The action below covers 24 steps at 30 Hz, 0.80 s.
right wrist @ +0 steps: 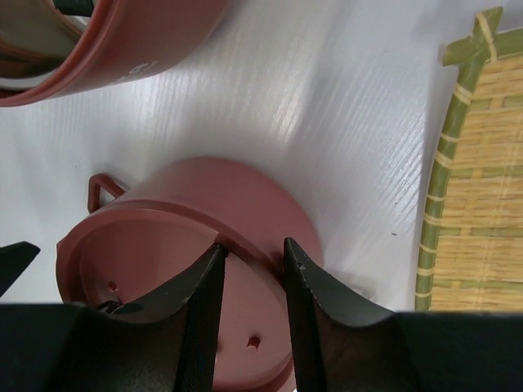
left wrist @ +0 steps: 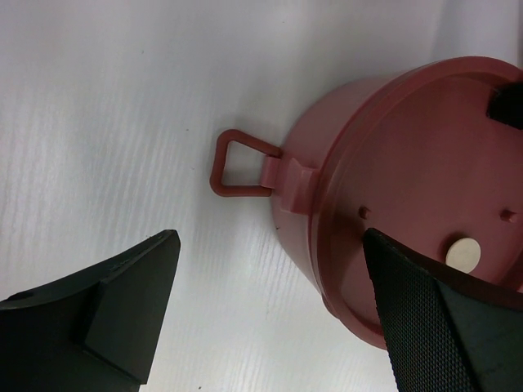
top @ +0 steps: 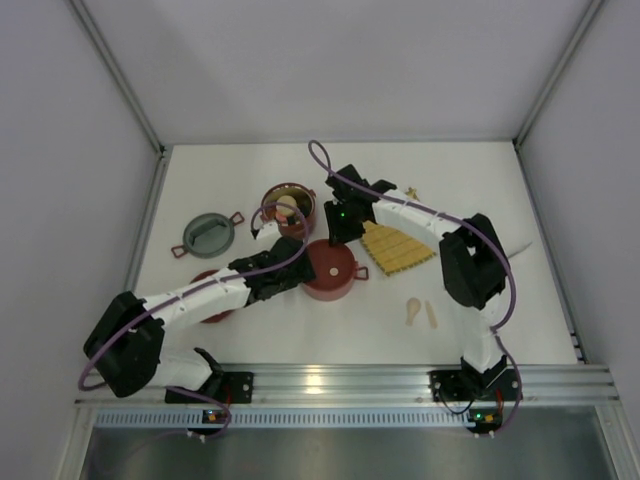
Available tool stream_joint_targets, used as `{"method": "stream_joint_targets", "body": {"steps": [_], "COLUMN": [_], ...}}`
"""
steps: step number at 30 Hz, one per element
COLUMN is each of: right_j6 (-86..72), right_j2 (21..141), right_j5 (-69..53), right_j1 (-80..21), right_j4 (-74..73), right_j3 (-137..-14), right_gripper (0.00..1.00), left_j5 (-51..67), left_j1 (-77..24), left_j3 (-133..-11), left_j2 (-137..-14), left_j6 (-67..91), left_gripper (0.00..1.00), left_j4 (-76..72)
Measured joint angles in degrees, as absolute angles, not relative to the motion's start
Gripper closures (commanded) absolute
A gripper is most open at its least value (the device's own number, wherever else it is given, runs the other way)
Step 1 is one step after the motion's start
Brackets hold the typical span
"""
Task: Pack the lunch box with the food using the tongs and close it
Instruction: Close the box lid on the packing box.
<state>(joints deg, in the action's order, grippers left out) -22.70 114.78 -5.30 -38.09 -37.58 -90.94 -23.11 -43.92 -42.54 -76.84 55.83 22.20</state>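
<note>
An upside-down dark-red lunch box bowl sits mid-table, its recessed base up. My right gripper is part open over that base rim, one finger inside the recess and one outside the wall. My left gripper is open at the bowl's left side, beside its handle, one finger over the base and one over the table. A second bowl behind it holds food. I cannot make out the tongs; a thin pale sliver pokes out by the right arm.
A grey lid with red handles lies at the left. A dark-red lid is partly under the left arm. The yellow woven mat lies right of the bowls. A beige spoon and a stick lie near the front.
</note>
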Motion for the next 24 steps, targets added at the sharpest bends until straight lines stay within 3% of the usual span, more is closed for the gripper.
{"method": "stream_joint_targets", "body": {"steps": [24], "right_j6": [-21.5], "right_j2": [117.4], "right_j5": [-5.4], "right_j1": [-35.0], "right_j4": [-40.7], "right_j3": [-95.8], "right_gripper": [0.66], "left_j5": [-24.8], "left_j1": [-44.0], "left_j3": [-46.0], "left_j2": [-79.4], "left_j6": [55.0], "left_gripper": [0.02], "left_j4": [23.8]}}
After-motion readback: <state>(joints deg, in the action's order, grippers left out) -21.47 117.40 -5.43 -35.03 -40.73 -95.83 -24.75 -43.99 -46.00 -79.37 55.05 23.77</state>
